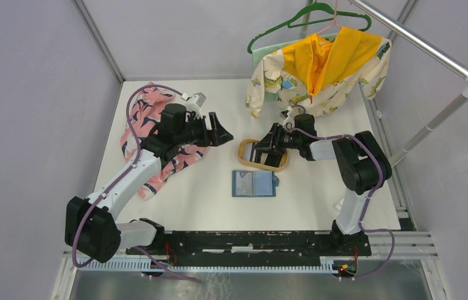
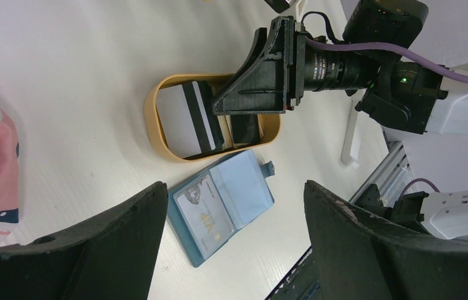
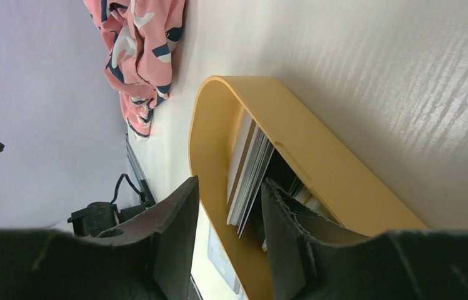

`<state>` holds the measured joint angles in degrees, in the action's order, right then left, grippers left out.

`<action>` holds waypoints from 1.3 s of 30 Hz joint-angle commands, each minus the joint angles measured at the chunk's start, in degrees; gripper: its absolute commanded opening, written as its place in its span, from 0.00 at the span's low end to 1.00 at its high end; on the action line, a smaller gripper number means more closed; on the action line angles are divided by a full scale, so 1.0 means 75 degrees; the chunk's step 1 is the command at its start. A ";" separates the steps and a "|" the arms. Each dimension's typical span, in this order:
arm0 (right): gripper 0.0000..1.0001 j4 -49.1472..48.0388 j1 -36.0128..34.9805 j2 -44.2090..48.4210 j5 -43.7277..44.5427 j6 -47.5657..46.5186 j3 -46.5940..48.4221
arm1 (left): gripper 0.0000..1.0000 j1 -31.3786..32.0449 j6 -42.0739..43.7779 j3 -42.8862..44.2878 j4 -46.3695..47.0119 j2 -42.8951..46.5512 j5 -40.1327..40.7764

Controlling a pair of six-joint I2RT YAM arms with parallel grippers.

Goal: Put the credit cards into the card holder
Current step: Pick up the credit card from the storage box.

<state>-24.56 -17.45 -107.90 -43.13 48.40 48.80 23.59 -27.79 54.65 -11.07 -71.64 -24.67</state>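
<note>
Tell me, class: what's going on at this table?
The right gripper has its fingers down in the tan tray, straddling the stacked credit cards there. The left gripper hovers open and empty beside the tray. The teal card holder lies open on the table, nearer the arm bases, with one pale card in a pocket.

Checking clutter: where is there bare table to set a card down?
Free: between the pink cloth and the wallet, and between the wallet and the base rail. Crowded: the tray of cards, with the right gripper inside.
</note>
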 commanded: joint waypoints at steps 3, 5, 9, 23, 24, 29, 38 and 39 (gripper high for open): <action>0.45 -0.0408 0.0083 0.0198 -0.0145 0.0144 -0.0049 | 0.85 -0.0039 0.0143 0.0061 0.0060 -0.0052 -0.0239; 0.45 -0.0367 0.0074 0.0169 -0.0087 0.0113 -0.0021 | 0.85 -0.0036 0.0143 0.0061 0.0059 -0.0065 -0.0239; 0.46 -0.0281 0.0059 0.0012 0.0029 0.0077 0.0061 | 0.85 -0.0040 0.0132 0.0061 0.0058 -0.0064 -0.0236; 0.53 -0.0840 -0.0493 -0.0307 -0.0098 0.0303 0.0305 | 0.85 -0.0041 0.0108 0.0061 0.0064 -0.0051 -0.0227; 0.53 -0.0926 -0.0530 -0.0319 -0.0093 0.0330 0.0303 | 0.85 -0.0036 0.0108 0.0061 0.0071 -0.0051 -0.0227; 0.54 -0.0165 -0.0772 -0.0490 0.0342 -0.0211 0.0624 | 0.85 -0.0034 0.0093 0.0049 0.0086 -0.0058 -0.0243; 0.56 0.0142 -0.0922 -0.0728 0.1058 -0.0001 0.0677 | 0.85 -0.0030 0.0084 0.0037 0.0086 -0.0062 -0.0215; 0.56 0.0100 -0.0898 -0.0655 0.1081 0.0112 0.0586 | 0.85 -0.0036 0.0089 0.0037 0.0084 -0.0058 -0.0206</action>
<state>-24.73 -24.51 -112.36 -39.09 47.70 53.41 23.59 -27.79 54.65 -11.07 -71.96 -24.64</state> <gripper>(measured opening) 0.563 0.850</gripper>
